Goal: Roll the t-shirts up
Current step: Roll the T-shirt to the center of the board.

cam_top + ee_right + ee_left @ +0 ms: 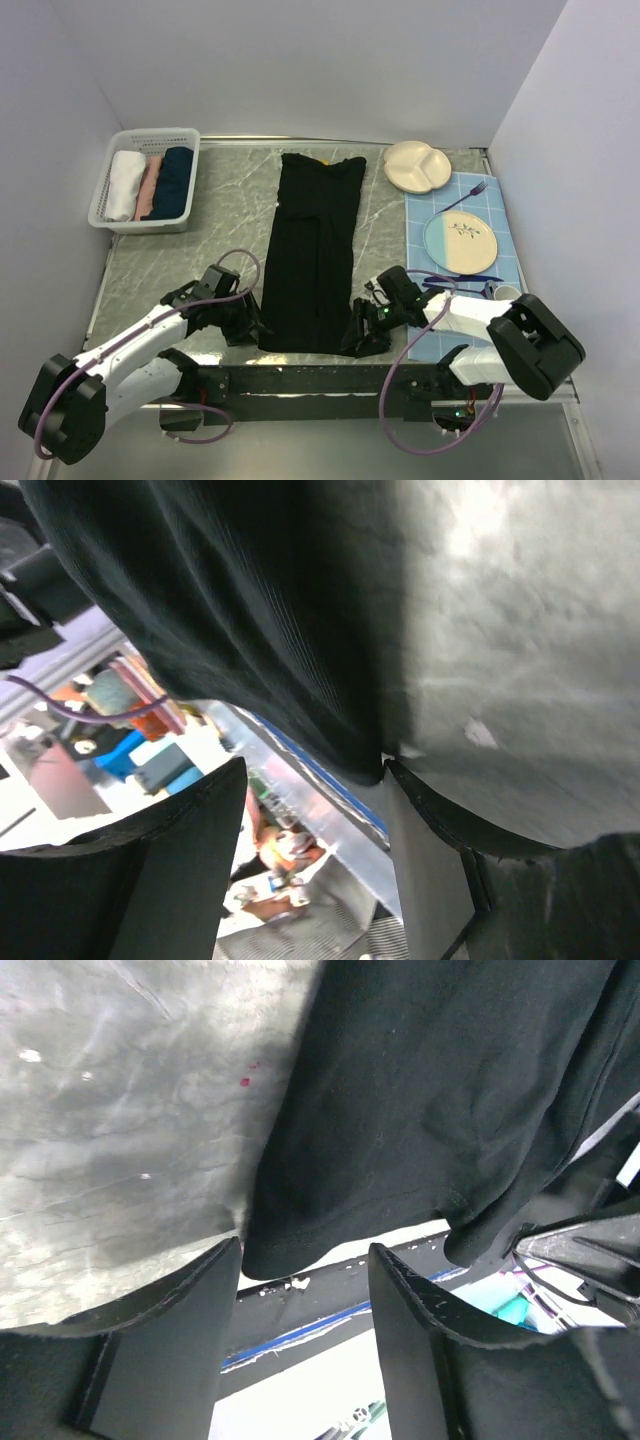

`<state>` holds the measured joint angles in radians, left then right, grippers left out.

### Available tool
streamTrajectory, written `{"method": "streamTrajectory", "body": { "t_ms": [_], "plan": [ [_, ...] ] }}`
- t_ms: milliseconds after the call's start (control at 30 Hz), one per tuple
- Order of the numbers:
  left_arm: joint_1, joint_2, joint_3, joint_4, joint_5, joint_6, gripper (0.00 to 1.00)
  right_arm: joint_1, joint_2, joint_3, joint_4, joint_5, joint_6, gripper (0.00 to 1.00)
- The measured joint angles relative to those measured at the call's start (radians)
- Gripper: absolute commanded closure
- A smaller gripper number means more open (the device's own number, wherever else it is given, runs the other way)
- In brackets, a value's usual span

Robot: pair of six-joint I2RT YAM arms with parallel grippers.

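A black t-shirt (315, 250), folded into a long narrow strip, lies down the middle of the table with its hem at the near edge. My left gripper (252, 327) is open at the hem's left corner. In the left wrist view the gripper (305, 1252) has its jaws apart, with the shirt's (430, 1090) hem corner just beyond the tips. My right gripper (360, 335) is open at the hem's right corner. In the right wrist view the gripper (315, 767) stands spread, and the shirt's (250, 610) edge nearly touches the right finger. Neither gripper holds cloth.
A white basket (105, 205) at the back left holds rolled white, pink and navy shirts. At the right, a light-blue gridded mat (500, 215) carries a plate (460, 242) and cutlery. A cream divided dish (417, 165) sits behind it. The table's near edge lies just below the hem.
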<state>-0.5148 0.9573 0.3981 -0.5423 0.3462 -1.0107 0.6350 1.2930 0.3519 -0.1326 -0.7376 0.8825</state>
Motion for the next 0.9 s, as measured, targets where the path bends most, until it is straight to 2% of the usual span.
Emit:
{"method": "streamTrajectory", "body": {
  "t_ms": [200, 333, 567, 633, 667, 700, 767, 800, 867, 900],
  "plan": [
    [-0.052, 0.026, -0.014, 0.032, 0.016, -0.033, 0.55, 0.0, 0.034, -0.006, 0.059, -0.011, 0.053, 0.41],
    [-0.064, 0.045, -0.033, 0.033, 0.023, -0.055, 0.62, -0.011, 0.037, -0.013, 0.065, -0.01, 0.064, 0.38],
    [-0.068, 0.048, -0.033, 0.035, 0.023, -0.061, 0.74, -0.053, 0.017, -0.01, 0.011, 0.0, 0.055, 0.39],
    [-0.068, 0.048, -0.033, 0.037, 0.023, -0.06, 0.77, -0.053, 0.014, -0.01, 0.003, 0.004, 0.048, 0.44],
    [-0.068, 0.048, -0.033, 0.038, 0.023, -0.06, 0.85, -0.053, 0.014, -0.01, 0.002, 0.004, 0.045, 0.47],
    [-0.068, 0.048, -0.033, 0.039, 0.023, -0.059, 0.89, -0.053, 0.016, -0.01, 0.002, 0.005, 0.042, 0.54],
    [-0.068, 0.048, -0.033, 0.045, 0.024, -0.055, 0.99, -0.052, 0.032, -0.011, 0.006, 0.007, 0.036, 0.63],
    [-0.067, 0.047, -0.033, 0.047, 0.024, -0.053, 0.99, -0.052, 0.046, -0.011, 0.01, 0.005, 0.035, 0.72],
    [-0.062, 0.043, -0.033, 0.048, 0.024, -0.046, 0.99, -0.052, 0.063, -0.01, 0.019, 0.006, 0.02, 0.79],
    [-0.059, 0.04, -0.033, 0.048, 0.024, -0.041, 0.99, -0.052, 0.067, -0.01, 0.024, 0.013, 0.013, 0.86]
  ]
}}
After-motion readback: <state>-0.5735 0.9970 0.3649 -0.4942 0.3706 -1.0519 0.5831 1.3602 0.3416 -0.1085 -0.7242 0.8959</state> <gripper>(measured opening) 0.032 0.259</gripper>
